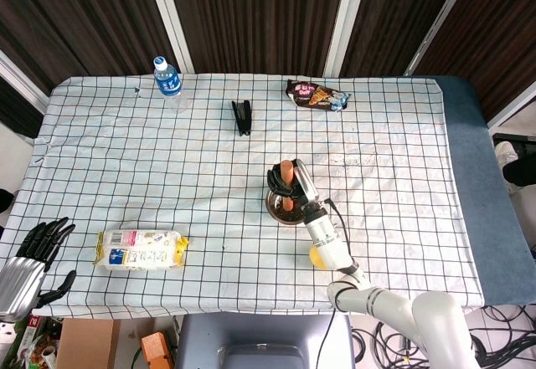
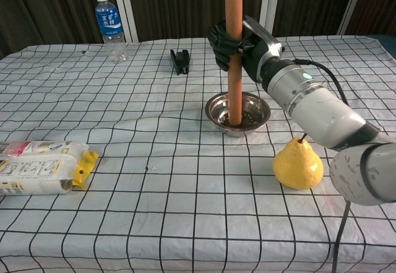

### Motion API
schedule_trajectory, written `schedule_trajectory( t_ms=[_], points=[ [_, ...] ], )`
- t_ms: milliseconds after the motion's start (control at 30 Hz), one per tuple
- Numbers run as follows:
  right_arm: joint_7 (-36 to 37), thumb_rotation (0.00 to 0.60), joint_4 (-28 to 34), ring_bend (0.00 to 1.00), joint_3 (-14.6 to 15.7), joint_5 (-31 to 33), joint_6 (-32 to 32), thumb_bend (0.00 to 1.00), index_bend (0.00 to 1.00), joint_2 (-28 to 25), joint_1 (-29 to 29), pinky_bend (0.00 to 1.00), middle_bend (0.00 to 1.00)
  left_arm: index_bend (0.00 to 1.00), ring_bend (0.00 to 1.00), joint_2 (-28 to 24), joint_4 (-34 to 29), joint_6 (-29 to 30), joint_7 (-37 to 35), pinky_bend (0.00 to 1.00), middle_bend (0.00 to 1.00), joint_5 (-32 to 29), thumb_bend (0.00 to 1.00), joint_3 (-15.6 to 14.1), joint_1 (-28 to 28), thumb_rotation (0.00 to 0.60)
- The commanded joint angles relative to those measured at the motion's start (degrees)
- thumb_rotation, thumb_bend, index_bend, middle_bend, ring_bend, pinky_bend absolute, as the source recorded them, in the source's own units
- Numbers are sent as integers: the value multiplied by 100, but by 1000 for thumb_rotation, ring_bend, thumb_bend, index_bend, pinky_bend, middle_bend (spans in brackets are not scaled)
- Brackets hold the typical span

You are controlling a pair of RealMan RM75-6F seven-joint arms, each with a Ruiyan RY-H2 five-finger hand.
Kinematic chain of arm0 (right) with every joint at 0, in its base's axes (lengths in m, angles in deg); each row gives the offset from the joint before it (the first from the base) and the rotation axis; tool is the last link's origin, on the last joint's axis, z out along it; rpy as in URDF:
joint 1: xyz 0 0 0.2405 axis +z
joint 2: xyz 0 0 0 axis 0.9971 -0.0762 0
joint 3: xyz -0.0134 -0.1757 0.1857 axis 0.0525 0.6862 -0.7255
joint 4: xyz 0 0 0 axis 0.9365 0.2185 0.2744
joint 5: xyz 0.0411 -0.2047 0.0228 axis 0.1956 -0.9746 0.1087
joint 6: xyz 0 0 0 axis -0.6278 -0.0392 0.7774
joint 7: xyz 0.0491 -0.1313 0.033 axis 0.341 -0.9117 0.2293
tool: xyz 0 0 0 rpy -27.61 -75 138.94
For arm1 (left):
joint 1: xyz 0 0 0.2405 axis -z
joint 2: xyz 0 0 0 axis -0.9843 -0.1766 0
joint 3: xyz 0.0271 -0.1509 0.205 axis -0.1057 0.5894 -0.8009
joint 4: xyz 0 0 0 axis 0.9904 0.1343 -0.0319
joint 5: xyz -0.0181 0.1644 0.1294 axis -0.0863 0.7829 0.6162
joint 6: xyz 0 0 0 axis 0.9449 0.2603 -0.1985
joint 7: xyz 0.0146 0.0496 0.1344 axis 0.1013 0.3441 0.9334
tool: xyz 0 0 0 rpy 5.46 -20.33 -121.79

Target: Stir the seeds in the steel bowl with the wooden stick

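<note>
- The right hand (image 2: pixel 230 45) grips the wooden stick (image 2: pixel 234 69) upright, high up, so its tip reaches the seeds (image 2: pixel 250 119) in the steel bowl (image 2: pixel 238 113);
- The left hand (image 1: pixel 33 256) rests idle at the near left edge, fingers apart, holding nothing.

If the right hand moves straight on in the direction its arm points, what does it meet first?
Probably the black clip. The right hand, gripping the wooden stick over the steel bowl, points toward the far-left of the table; depth is unclear, so it may pass above.
</note>
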Motion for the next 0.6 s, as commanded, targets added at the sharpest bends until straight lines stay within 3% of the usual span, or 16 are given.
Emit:
schedule_trajectory(
  t_ms=[33,367,467,600],
  points=[
    [189,600,-244,1000,43,57,-126,759,1000,147,-17,1000,1000,0,0,-1,6,5,-10,0,0,1,394,-1,-3,600],
    [450,600,-634,1000,115,-17,-136,759,1000,321,0,1000,1000,0,0,-20,22,77,-75,0,0,18,395,5,-27,600],
    [440,600,-414,1000,47,-87,92,760,1000,186,8,1000,1000,0,0,-23,33,134,-97,0,0,42,394,2,-49,600],
    [-13,600,334,1000,-71,-306,648,760,1000,-309,-18,1000,1000,0,0,-24,49,155,-117,0,0,43,394,1,-61,600]
  ],
)
